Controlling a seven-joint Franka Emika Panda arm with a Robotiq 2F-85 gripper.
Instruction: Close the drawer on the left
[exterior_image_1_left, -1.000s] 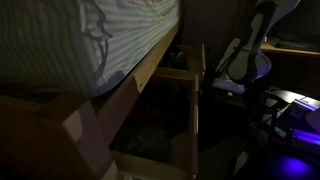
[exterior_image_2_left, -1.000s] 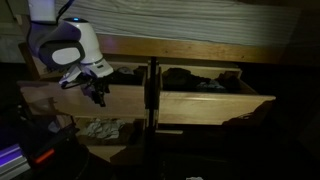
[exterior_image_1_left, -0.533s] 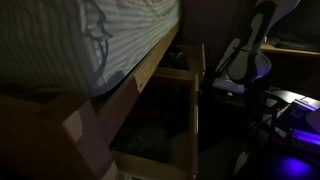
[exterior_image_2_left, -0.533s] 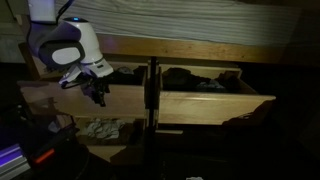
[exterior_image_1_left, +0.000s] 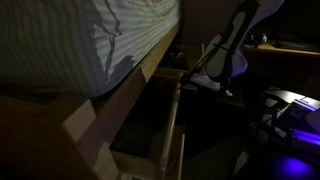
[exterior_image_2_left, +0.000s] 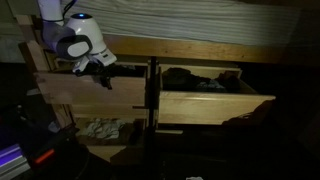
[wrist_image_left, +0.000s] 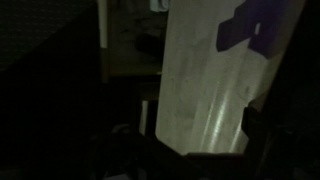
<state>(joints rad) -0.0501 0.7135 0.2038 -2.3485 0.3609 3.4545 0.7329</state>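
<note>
Dimly, I see the striped mattress (exterior_image_1_left: 70, 45) over the wooden bed frame rail (exterior_image_2_left: 200, 48), with three drawers pulled out beneath. The drawer (exterior_image_2_left: 95, 90) on the left in an exterior view stands open, its long front panel clear of the rail and its inside dark; it sits less far out than the neighbouring drawer (exterior_image_2_left: 215, 105). My arm (exterior_image_2_left: 78, 40) reaches down at its front, and the gripper (exterior_image_2_left: 101, 68) is at the panel's upper edge, touching or just beside it. The wrist view is mostly a pale board (wrist_image_left: 210, 80). I cannot tell whether the jaws are spread or pressed together.
</note>
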